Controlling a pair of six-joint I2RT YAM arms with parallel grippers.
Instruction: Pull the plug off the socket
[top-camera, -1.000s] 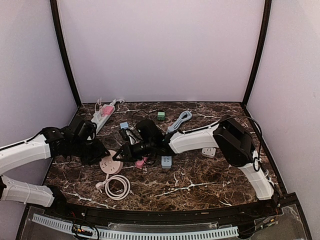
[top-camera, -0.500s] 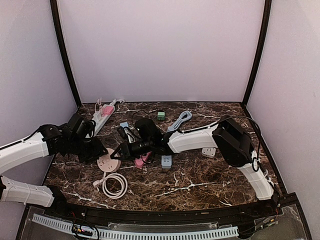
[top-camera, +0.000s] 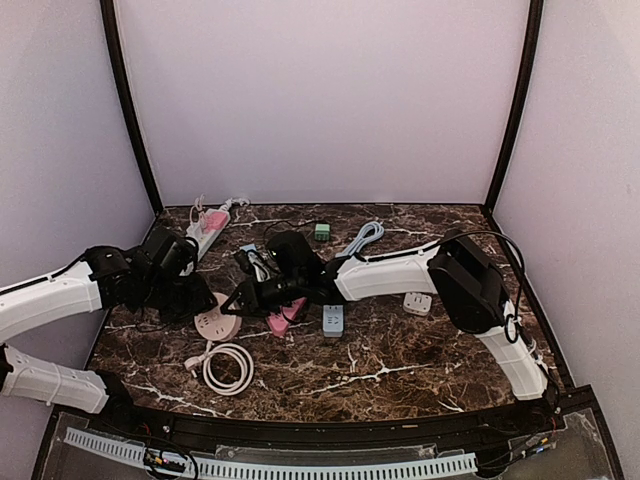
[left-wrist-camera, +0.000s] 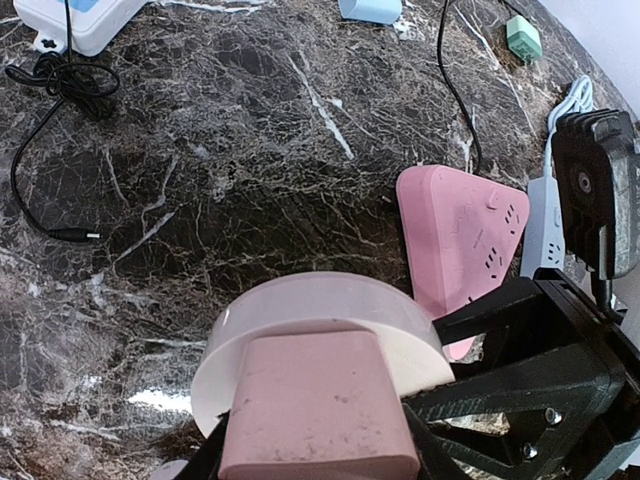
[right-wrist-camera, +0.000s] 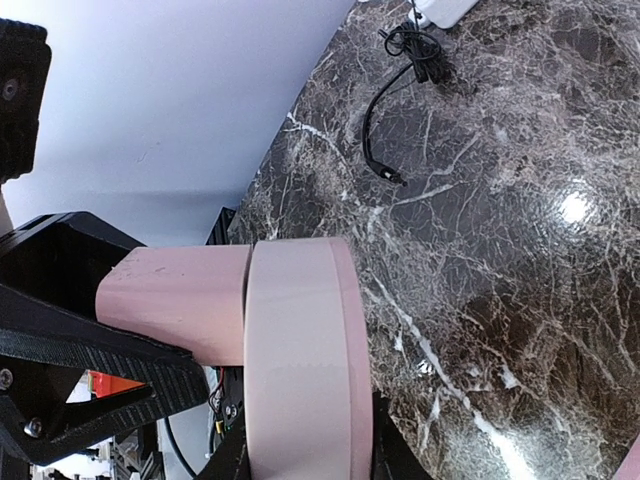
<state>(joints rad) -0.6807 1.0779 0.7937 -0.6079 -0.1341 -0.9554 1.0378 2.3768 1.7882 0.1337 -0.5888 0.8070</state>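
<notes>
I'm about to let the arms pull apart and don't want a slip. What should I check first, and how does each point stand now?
1. Left gripper clamped on the pink plug: ok.
2. Right gripper clamped on the round socket: ok.
3. Plug seated flush in the socket, no gap showing: ok, the pull is not yet done.
4. Socket's coiled cord lying slack on the table: ok.
5. Pink triangular power strip apart from the socket: cannot tell, it lies close behind.

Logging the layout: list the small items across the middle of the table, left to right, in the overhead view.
In order: round pink socket → pink triangular power strip → blue-grey adapter → white adapter.
</notes>
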